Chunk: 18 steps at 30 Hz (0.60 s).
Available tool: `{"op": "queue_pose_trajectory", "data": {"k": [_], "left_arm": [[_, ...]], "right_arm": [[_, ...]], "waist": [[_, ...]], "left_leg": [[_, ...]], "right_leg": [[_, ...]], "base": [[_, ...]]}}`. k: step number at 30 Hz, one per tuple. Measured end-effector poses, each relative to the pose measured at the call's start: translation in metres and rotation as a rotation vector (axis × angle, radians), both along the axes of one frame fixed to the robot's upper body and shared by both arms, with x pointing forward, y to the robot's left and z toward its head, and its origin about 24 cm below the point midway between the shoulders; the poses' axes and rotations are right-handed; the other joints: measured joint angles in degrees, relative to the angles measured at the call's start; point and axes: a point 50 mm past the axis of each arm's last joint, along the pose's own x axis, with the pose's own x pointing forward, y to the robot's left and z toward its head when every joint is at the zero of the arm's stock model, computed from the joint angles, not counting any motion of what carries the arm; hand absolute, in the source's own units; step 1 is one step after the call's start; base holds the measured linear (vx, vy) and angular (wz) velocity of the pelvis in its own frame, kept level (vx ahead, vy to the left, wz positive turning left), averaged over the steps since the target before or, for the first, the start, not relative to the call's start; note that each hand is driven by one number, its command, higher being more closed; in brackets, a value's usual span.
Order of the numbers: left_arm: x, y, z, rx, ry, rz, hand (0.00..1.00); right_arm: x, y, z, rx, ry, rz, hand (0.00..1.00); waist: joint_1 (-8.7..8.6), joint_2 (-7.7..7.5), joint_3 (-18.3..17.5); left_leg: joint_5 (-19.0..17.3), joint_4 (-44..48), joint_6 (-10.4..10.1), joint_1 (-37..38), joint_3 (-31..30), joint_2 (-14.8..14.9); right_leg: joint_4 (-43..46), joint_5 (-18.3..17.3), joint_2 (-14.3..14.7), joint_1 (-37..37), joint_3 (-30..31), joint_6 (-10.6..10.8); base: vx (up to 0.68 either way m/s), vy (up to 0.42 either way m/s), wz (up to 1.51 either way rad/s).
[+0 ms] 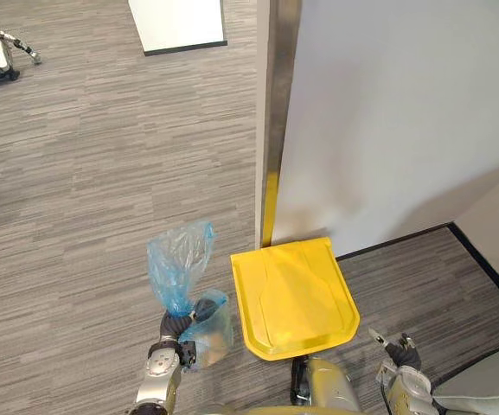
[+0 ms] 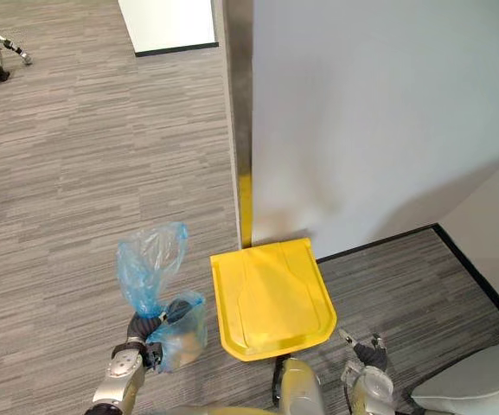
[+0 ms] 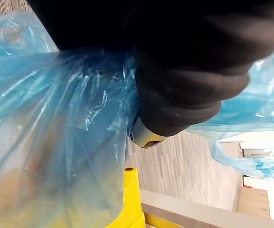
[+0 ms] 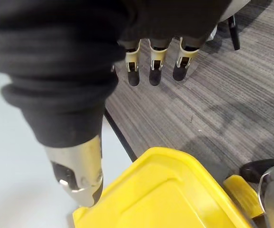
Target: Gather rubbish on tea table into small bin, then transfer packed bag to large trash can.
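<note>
Near you on the left, your left hand (image 1: 178, 330) is squeezed tight round the neck of the blue bag (image 1: 180, 259). The bag is up in the air, off the floor (image 1: 85, 173), and its full part hangs just beside the hand. Near you on the right, your right hand (image 1: 398, 354) has its fingers loose and apart and holds nothing.

Between the two hands stands the big yellow bin (image 1: 294, 298), and its lid (image 4: 174, 190) is down. If you let the bag go now, I think it would land on the floor beside the bin. The lid needs lifting first.

The bin stands right against the white wall (image 1: 387, 112), so a lifted lid may bump it and fall back. The bag is thin and could rip or slip.
</note>
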Motion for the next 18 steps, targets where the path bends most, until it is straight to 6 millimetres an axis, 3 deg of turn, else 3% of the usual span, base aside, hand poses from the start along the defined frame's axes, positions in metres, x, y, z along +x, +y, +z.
{"op": "queue_pose_trajectory", "data": {"k": [5,8,10,11,12,14,15,16,18], "left_arm": [[-0.006,0.0,-0.003,0.001,0.016,0.002,1.0],[-0.011,0.001,-0.005,0.003,0.031,0.002,1.0],[-0.014,0.003,-0.006,0.009,0.039,0.005,1.0],[-0.016,0.006,-0.007,0.013,0.044,0.009,1.0],[-0.023,0.011,-0.009,0.017,0.06,0.035,1.0],[-0.035,0.014,-0.015,0.011,0.102,0.064,1.0],[-0.036,0.015,-0.015,0.012,0.105,0.069,1.0],[-0.034,0.012,-0.016,0.001,0.103,0.069,1.0],[-0.03,0.009,-0.015,-0.003,0.094,0.058,1.0]], "right_arm": [[-0.015,0.001,-0.005,0.004,0.04,0.0,0.0],[-0.021,0.008,-0.009,0.026,0.052,-0.006,0.0],[-0.025,0.019,-0.013,0.052,0.061,0.003,0.0],[-0.028,0.021,-0.014,0.056,0.069,0.003,0.0],[-0.031,0.022,-0.015,0.057,0.078,0.009,0.0],[-0.02,0.02,-0.012,0.046,0.054,0.022,0.0],[-0.012,0.018,-0.011,0.043,0.045,0.031,0.0],[-0.003,0.014,-0.009,0.033,0.039,0.041,0.0],[-0.001,0.009,-0.008,0.024,0.048,0.043,0.0]], "waist": [[0.08,-0.67,-0.5],[0.29,-1.55,-1.4],[-0.33,-2.91,-1.6],[-0.27,-3.76,-2.0],[0.34,-5.52,-3.2],[0.74,-3.71,-3.9],[1.11,-3.76,-4.5],[1.67,-2.32,-4.5],[1.65,-1.73,-4.6]], "left_leg": [[1.1,0.3,0.8,0.3,-0.6,-2.0],[3.2,2.0,3.9,-1.6,-0.9,-2.4],[3.4,2.1,4.5,-2.5,-1.2,-2.9],[3.4,2.2,4.5,-2.6,-1.5,-3.2],[3.4,2.9,4.5,-3.5,-1.8,-3.8],[4.6,2.0,4.4,-5.2,-1.8,-2.7],[5.6,1.8,4.4,-7.3,-1.8,-2.6],[5.9,1.9,4.4,-9.6,-2.1,-1.8],[8.8,1.3,4.3,-13.0,-3.2,-2.0]], "right_leg": [[0.5,0.7,-2.1,0.9,-0.1,0.3],[-0.4,4.2,-3.1,0.7,0.5,1.4],[18.0,-4.3,-4.6,-1.7,2.4,1.5],[20.1,-5.3,-4.8,-2.0,2.6,1.3],[18.7,-6.0,-4.6,-1.9,3.1,1.1],[9.7,-6.0,-1.9,1.3,3.2,1.1],[1.6,-6.0,-0.8,3.0,3.6,1.1],[-4.4,-3.3,0.4,3.1,4.1,1.0],[-11.8,1.7,1.1,3.5,4.0,0.7]], "base": [[-0.03,0.049,0.15],[-0.09,0.01,0.17],[-0.01,-0.097,0.62],[0.04,-0.119,0.48],[-0.01,-0.092,0.02],[-0.05,-0.084,-0.28],[-0.08,-0.073,-0.49],[-0.09,-0.062,-0.43],[-0.07,-0.054,-0.07]]}}
